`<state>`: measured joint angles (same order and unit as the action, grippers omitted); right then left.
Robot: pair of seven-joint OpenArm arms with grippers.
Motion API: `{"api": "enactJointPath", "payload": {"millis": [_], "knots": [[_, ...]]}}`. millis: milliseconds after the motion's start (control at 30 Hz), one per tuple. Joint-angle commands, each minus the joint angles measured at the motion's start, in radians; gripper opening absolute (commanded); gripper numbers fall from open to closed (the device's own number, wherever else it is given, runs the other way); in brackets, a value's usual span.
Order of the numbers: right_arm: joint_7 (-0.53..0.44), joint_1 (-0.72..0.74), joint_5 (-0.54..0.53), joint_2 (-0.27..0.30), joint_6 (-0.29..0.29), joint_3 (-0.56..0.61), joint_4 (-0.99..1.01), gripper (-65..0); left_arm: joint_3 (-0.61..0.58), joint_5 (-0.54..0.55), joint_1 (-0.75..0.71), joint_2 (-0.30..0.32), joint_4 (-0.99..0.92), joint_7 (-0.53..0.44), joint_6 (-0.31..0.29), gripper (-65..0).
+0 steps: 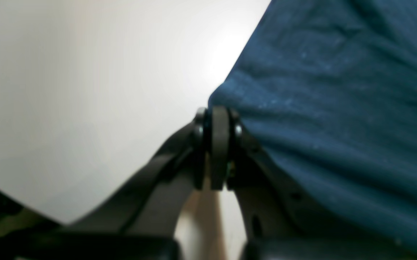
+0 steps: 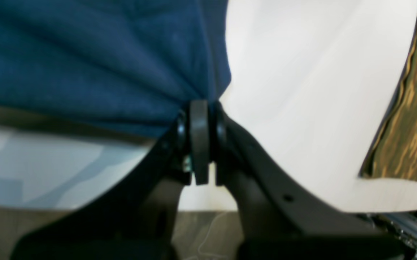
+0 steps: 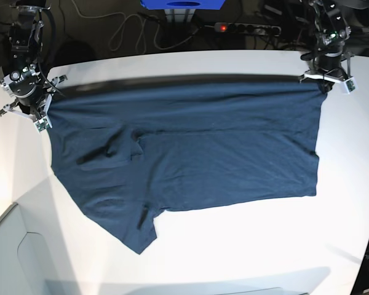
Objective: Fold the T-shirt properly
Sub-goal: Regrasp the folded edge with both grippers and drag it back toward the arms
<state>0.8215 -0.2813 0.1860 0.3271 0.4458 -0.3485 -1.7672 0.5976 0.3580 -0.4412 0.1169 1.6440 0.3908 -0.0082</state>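
White table (image 3: pixel 234 246) carries the dark navy T-shirt (image 3: pixel 203 153), spread wide, rumpled near one sleeve. Left gripper (image 3: pixel 323 83) and right gripper (image 3: pixel 46 110) each pinch a far corner.

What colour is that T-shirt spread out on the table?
The T-shirt is plain dark navy blue with no pattern; the base view shows it best.

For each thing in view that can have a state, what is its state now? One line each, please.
T-shirt: partly folded and wrinkled, lying on the white table, its far edge lifted and stretched between both arms.
Left gripper: jaws shut on one far corner of the T-shirt.
Right gripper: jaws shut on the other far corner.
Power strip: red switch light glowing.
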Motion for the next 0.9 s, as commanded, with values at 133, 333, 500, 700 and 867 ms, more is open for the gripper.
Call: {"api": "enactJointPath", "payload": {"millis": [133, 333, 500, 700, 867], "knots": [[-0.055, -0.068, 0.014, 0.013, 0.055, -0.014, -0.020, -64.9, 0.012, -0.001, -0.064, -0.027, 0.042, -0.025, 0.007, -65.0], [-0.106, -0.128, 0.014, 0.011, 0.055, -0.014, -0.020, -64.9, 0.012, -0.001, -0.121, -0.076, 0.095, -0.020, 0.007, -65.0], [-0.100, -0.129, 0.014, 0.013, 0.055, -0.014, -0.020, -64.9, 0.006, -0.001, -0.156, -0.081, 0.117, -0.017, 0.007, -65.0], [-0.107, -0.148, 0.014, 0.011, 0.057, -0.062, -0.020, -64.9, 0.012, -0.001, -0.173, -0.081, 0.118, -0.017, 0.007, -65.0], [-0.107, -0.149, 0.014, 0.016, 0.057, -0.062, -0.020, -60.4, 0.012, -0.001, -0.173, -0.081, 0.121, -0.016, 0.015, -61.0]]}}
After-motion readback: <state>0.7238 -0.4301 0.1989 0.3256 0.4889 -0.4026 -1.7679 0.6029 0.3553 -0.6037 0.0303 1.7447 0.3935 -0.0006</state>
